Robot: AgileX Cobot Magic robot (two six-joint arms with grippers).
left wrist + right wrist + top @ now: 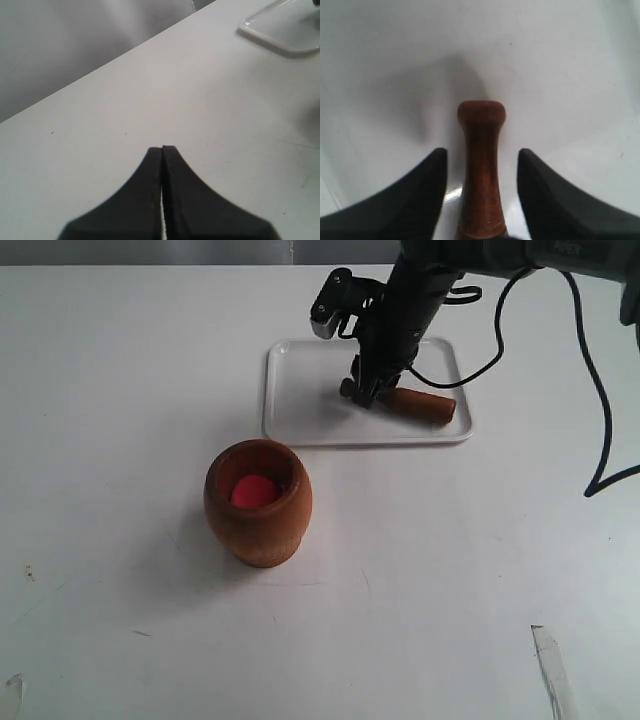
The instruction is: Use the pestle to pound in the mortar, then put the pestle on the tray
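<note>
Right pincer partly open astride pestle on tray, mortar at 7 o'clock; any grasp should centre the slim shaft

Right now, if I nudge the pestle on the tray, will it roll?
Probably rolls: the pestle is round and lies on its side. The glossy tray likely lets it slide too, though its rim should stop it. Solid wood, so likely stiff.

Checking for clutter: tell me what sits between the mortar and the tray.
Nothing but bare table separates the mortar from the tray, as the exterior view shows.
</note>
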